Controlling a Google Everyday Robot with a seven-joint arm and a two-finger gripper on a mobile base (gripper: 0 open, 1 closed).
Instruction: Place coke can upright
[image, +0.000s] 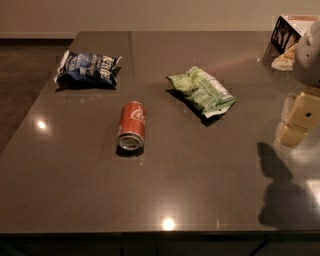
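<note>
The coke can, red with white script and silver ends, lies on its side on the dark grey table, left of centre, with one silver end facing the front edge. My gripper, pale yellow, hangs over the table at the far right edge of the view, well to the right of the can and not touching it. The white arm rises above it. The gripper casts a dark shadow on the table at the front right.
A blue chip bag lies at the back left. A green chip bag lies right of the can, towards the back. A box sits at the back right corner. Floor lies beyond the table's left edge.
</note>
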